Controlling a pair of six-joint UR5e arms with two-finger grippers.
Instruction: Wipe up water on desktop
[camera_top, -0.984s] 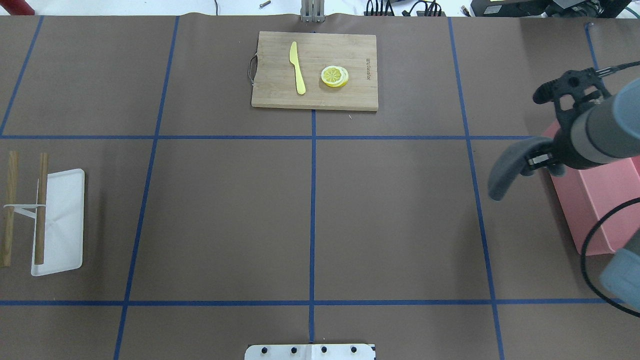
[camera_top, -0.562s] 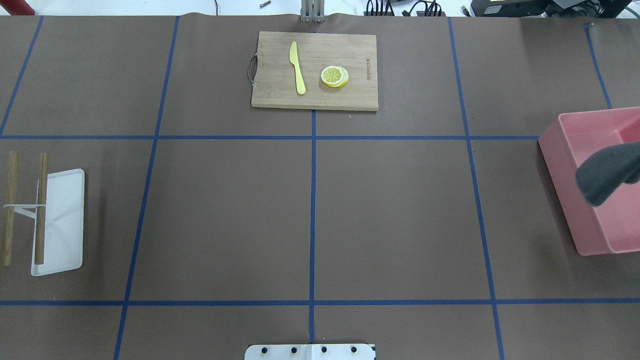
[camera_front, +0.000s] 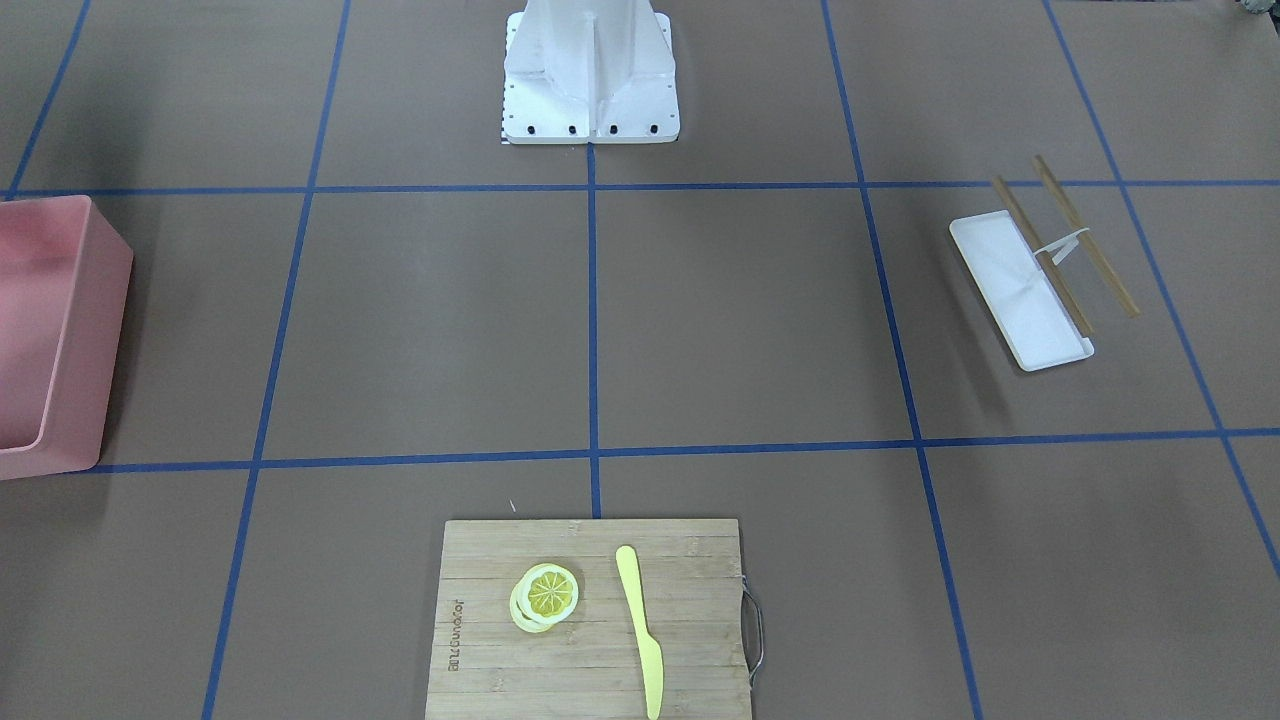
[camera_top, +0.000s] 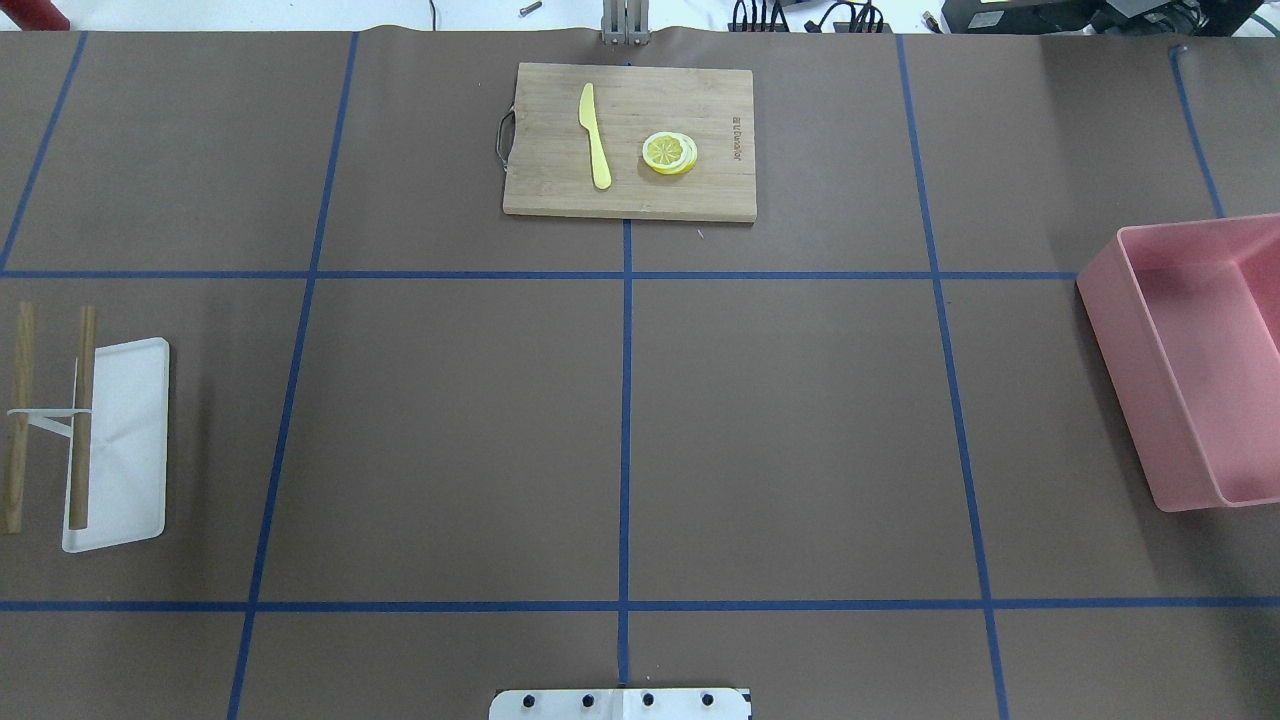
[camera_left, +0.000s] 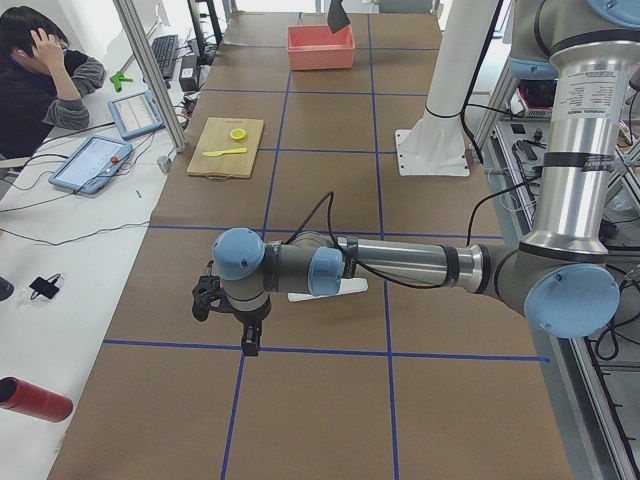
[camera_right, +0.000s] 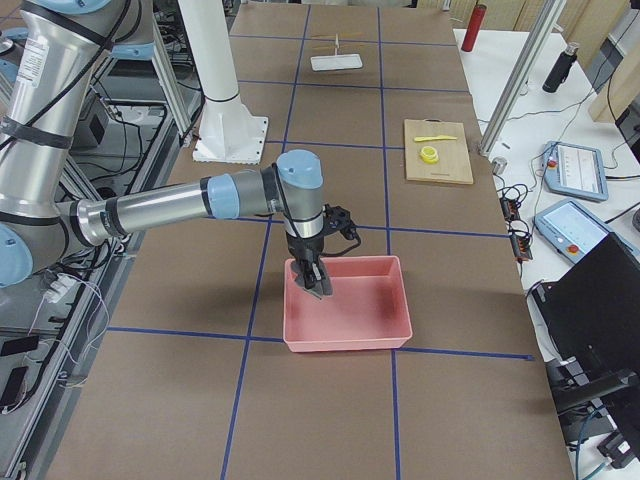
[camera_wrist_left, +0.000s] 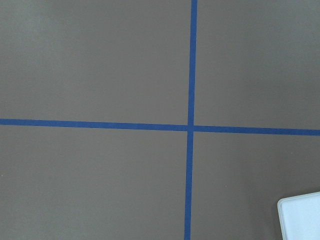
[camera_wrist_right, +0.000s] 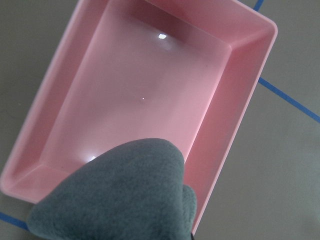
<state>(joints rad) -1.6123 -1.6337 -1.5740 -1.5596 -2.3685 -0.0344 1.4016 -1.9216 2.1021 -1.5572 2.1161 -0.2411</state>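
Note:
The desktop (camera_top: 800, 430) is a brown surface with a blue tape grid; I see no water on it. My right gripper (camera_right: 312, 262) hangs over the pink bin (camera_right: 350, 305) and holds a grey cloth (camera_wrist_right: 120, 195), which dangles above the bin's inside (camera_wrist_right: 150, 85) and hides the fingers. The cloth also shows in the exterior right view (camera_right: 318, 282). My left gripper (camera_left: 250, 345) points down well above the desktop near a tape crossing, beside the white tray. I cannot tell if it is open or shut. Neither gripper shows in the overhead or front views.
A bamboo cutting board (camera_top: 630, 140) with a yellow knife (camera_top: 595, 135) and lemon slices (camera_top: 669, 152) lies at the far middle. A white tray (camera_top: 120, 445) with two chopsticks (camera_top: 82, 415) lies at the left. The pink bin (camera_top: 1190, 370) stands at the right edge.
My right arm with the grey cloth has moved right, out of the overhead view, and the cloth now hangs over the pink bin. Nothing else has moved.

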